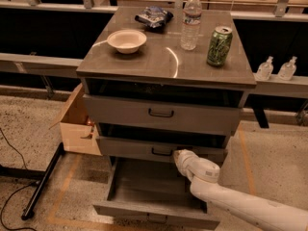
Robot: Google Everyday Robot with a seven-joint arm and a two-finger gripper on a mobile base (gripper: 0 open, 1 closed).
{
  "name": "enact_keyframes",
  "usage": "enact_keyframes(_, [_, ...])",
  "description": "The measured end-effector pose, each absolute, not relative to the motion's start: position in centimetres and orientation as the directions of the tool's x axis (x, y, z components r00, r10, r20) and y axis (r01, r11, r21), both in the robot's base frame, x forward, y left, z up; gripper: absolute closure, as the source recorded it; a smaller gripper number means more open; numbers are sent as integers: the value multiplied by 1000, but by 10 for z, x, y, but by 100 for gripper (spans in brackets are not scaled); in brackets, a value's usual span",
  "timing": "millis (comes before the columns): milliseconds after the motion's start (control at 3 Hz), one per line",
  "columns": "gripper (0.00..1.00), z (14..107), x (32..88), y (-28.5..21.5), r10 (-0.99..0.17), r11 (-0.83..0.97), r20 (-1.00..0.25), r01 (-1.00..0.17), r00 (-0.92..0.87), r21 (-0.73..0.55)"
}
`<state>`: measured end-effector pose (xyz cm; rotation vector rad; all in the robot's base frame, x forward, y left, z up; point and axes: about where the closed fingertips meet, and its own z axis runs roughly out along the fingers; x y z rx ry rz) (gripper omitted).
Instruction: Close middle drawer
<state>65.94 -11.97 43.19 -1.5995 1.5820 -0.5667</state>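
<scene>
The grey cabinet [163, 61] has three stacked drawers. The middle drawer [130, 148] is a wide grey front with a small dark wire handle [161, 152]; it stands out a little, with a dark gap above it. My gripper [179, 157] comes in from the lower right on a white arm [240, 203]. Its tip sits against the middle drawer's front, just right of the handle. The top drawer [161, 113] also stands out slightly. The bottom drawer [154, 189] is pulled far out, below the arm.
On the cabinet top stand a white bowl [126, 40], a dark snack bag [154, 16], a water bottle [191, 21] and a green can [219, 45]. A cardboard box [77, 124] sits left of the cabinet. A black stand leg [43, 182] and cable lie on the floor at left.
</scene>
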Motion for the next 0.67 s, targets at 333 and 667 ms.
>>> enact_keyframes(333, [100,430,645,-131,-968,100,-224,-644,114,-759])
enact_keyframes(667, [100,436,612,-157,-963,79,-236,-696,133,-714])
